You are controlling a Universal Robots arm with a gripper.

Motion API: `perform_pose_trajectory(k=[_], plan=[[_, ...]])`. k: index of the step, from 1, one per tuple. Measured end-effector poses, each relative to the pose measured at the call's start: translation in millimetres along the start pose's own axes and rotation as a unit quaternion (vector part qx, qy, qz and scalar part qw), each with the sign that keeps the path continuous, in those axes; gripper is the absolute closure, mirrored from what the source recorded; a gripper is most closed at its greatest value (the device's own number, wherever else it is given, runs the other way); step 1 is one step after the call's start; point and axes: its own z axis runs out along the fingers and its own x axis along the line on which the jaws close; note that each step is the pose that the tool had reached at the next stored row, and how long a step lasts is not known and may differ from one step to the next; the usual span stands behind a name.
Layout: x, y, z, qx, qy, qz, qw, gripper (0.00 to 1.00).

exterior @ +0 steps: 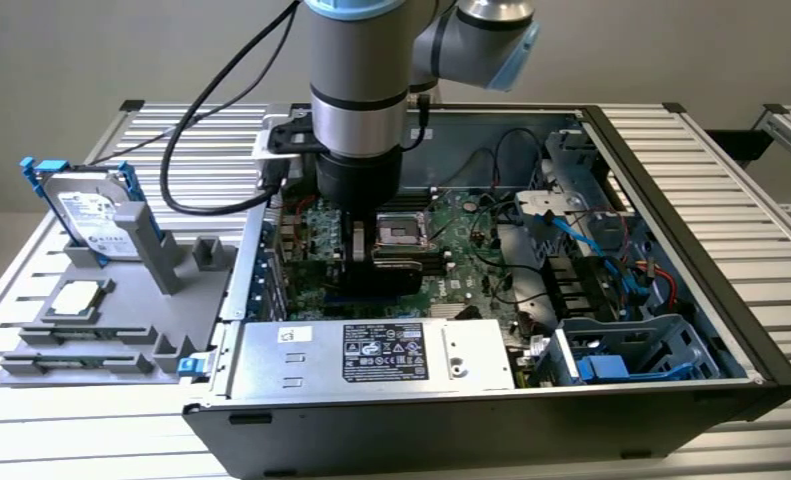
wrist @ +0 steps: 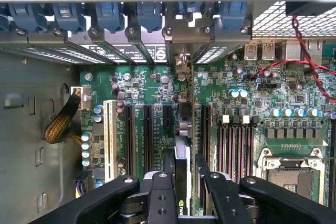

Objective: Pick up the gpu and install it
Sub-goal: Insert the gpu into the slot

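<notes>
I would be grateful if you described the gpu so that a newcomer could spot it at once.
Start at the open computer case and find the robot arm reaching down over the motherboard. The gpu is the thin card standing on edge between the fingers of the hand, above the row of long black slots. Unlike the silver hard drive outside the case, it is dark and held by the hand.

You saw the gpu (wrist: 182, 169) standing on edge (thin, dark, silver bracket end) over the motherboard's expansion slots, inside the case.
</notes>
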Motion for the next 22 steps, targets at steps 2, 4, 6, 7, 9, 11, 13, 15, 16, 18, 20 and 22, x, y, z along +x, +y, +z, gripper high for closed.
perform_pose_trajectory(k=[2, 4, 6, 7, 9, 11, 13, 15, 16, 18, 20, 22], plan=[[0.3, 0.0, 0.1, 0.0000, -0.0005, 0.000, 1.0000, 0.74], [0.5, 0.0, 0.3, 0.0000, -0.0010, 0.000, 1.0000, 0.74], [0.7, 0.0, 0.4, 0.0000, -0.0016, 0.000, 1.0000, 0.74], [0.8, 0.0, 0.5, 0.0000, -0.0018, 0.000, 1.0000, 0.74], [0.9, 0.0, 0.7, 0.0000, -0.0024, 0.000, 1.0000, 0.74], [0.9, 0.0, 0.9, 0.0000, -0.0027, 0.000, 1.0000, 0.74], [1.0, 0.0, 1.1, -0.0001, -0.0028, 0.000, 1.0000, 0.74], [0.9, -0.1, 1.5, 0.0000, -0.0030, 0.000, 1.0000, 0.74], [0.9, -0.1, 1.7, -0.0001, -0.0031, 0.000, 1.0000, 0.74], [0.9, -0.1, 2.1, -0.0002, -0.0032, 0.000, 1.0000, 0.74], [0.9, -0.1, 2.4, -0.0003, -0.0031, 0.000, 1.0000, 0.74], [0.9, -0.1, 2.6, -0.0004, -0.0032, 0.000, 1.0000, 0.74]])
